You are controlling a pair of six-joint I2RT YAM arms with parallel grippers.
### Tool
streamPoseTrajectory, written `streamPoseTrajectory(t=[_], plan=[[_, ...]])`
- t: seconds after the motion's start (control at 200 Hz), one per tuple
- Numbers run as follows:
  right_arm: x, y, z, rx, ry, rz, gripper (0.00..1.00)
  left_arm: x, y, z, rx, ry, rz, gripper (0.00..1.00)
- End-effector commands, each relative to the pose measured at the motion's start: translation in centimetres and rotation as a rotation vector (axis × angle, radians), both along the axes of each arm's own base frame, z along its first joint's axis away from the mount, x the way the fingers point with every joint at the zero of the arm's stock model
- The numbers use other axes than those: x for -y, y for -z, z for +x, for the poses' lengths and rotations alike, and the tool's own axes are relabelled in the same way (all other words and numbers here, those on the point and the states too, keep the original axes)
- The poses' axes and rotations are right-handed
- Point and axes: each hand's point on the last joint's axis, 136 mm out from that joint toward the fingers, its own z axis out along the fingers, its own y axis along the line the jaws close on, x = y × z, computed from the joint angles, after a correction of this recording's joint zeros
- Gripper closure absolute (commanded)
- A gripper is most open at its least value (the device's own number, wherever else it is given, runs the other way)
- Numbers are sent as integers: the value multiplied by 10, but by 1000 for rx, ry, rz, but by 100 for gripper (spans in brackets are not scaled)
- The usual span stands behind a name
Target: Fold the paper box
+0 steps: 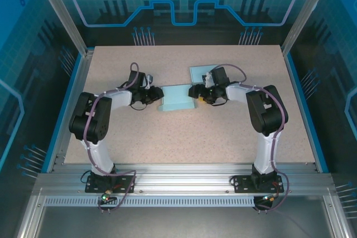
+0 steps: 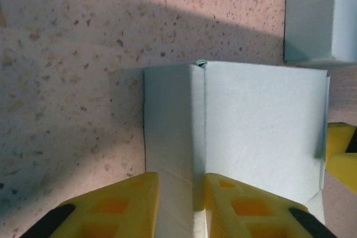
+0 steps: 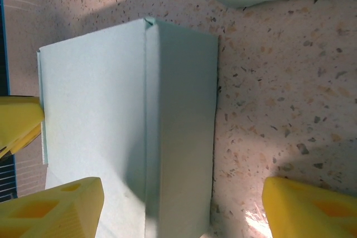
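Observation:
The light blue paper box point(image 1: 175, 98) lies in the middle of the table between both arms. My left gripper point(image 1: 158, 97) is at its left end. In the left wrist view the left gripper point(image 2: 181, 204) is closing on the box's raised side wall point(image 2: 173, 126), one yellow finger on each face. My right gripper point(image 1: 195, 94) is at the box's right end. In the right wrist view the right gripper point(image 3: 184, 210) stands open astride the opposite wall point(image 3: 181, 126). One of its fingers point(image 3: 56, 207) is over the box floor, the other over the bare table.
A second light blue paper piece point(image 1: 199, 72) lies just behind the right gripper, seen also as a pale slab point(image 2: 321, 15) in the left wrist view. The speckled tabletop point(image 1: 184, 143) stretches toward the arm bases, bounded by blue side rails.

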Motion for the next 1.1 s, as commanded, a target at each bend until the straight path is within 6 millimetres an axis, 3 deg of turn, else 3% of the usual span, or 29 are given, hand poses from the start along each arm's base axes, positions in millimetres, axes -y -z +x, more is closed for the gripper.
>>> streamPoseTrajectory(t=[0.0, 0.24, 0.535, 0.765, 0.94, 1.096], plan=[[-18, 22, 0, -34, -35, 63, 24, -6, 12, 3, -29, -19, -9, 77], [-31, 25, 4, -47, -37, 135, 24, -19, 26, -5, -68, -64, -63, 86], [-55, 29, 2, -58, -78, 188, 25, -17, 32, -3, -76, -76, -126, 87], [-72, 15, 4, -27, -118, 252, 30, -15, 27, 0, -70, -64, -145, 85], [-75, 4, 4, -15, -128, 271, 51, -10, 8, 2, -31, -48, -186, 76], [-72, -11, 0, -19, -115, 303, 59, -11, -23, 2, 36, -39, -185, 55]])
